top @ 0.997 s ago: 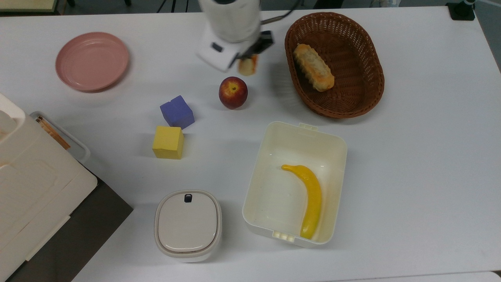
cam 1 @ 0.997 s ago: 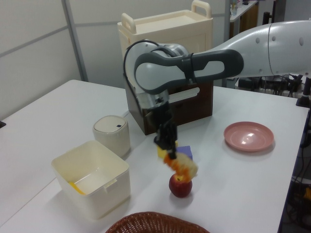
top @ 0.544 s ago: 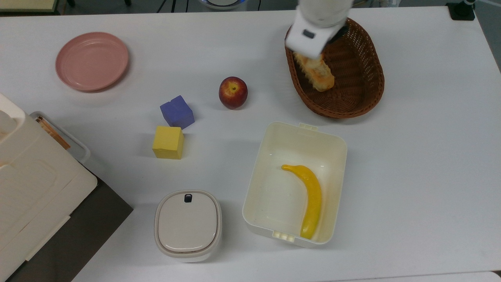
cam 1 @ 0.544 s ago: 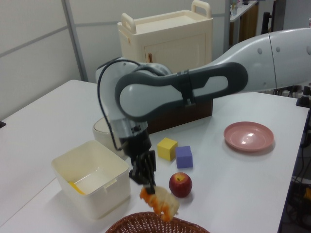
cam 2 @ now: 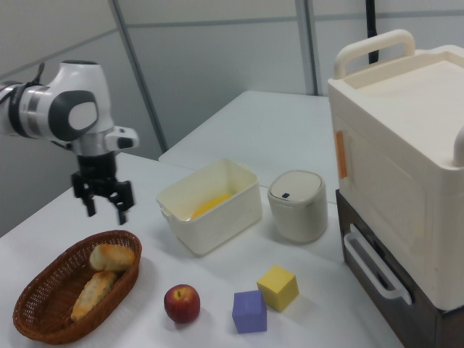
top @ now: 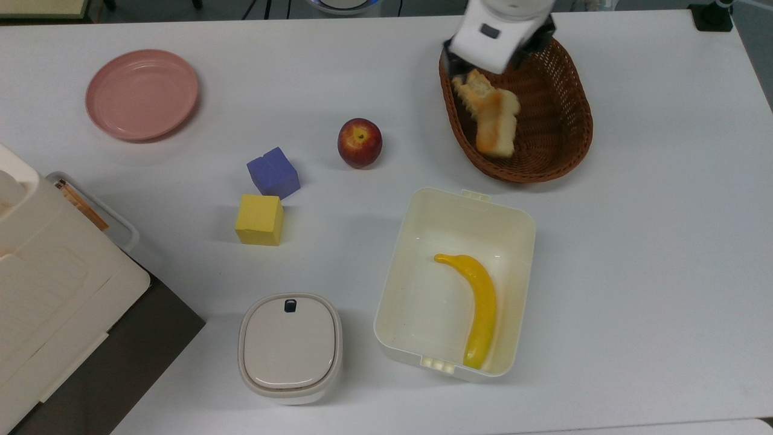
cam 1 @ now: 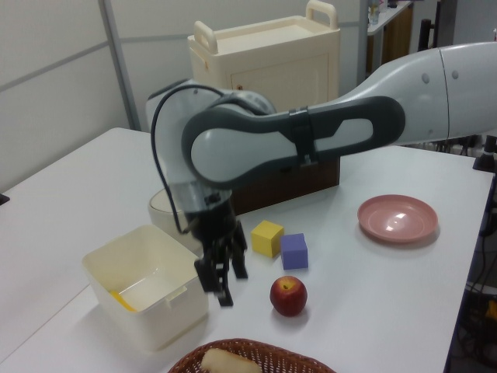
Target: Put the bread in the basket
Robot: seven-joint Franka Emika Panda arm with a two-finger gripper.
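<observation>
Now jaws wide apart and empty above the basket (cam 2: pixel 43 304) — bread (cam 2: pixel 112 257) inside, beside a longer loaf (cam 2: pixel 90 294).

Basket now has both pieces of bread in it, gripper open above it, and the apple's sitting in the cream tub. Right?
Not quite. The basket does hold the bread beside the longer loaf, with the gripper open above. But the apple sits on the bare table, as the top view shows. The tub holds a banana.

breads 2 (cam 2: pixel 112 257) (cam 2: pixel 90 293) | basket 1 (cam 2: pixel 43 315) | apple 1 (top: pixel 360 142) | banana 1 (top: pixel 477 305) | cubes 2 (top: pixel 273 172) (top: pixel 259 219) | plate 1 (top: pixel 142 94) | tub 1 (top: pixel 519 290) | lidded canister 1 (top: pixel 290 347)
</observation>
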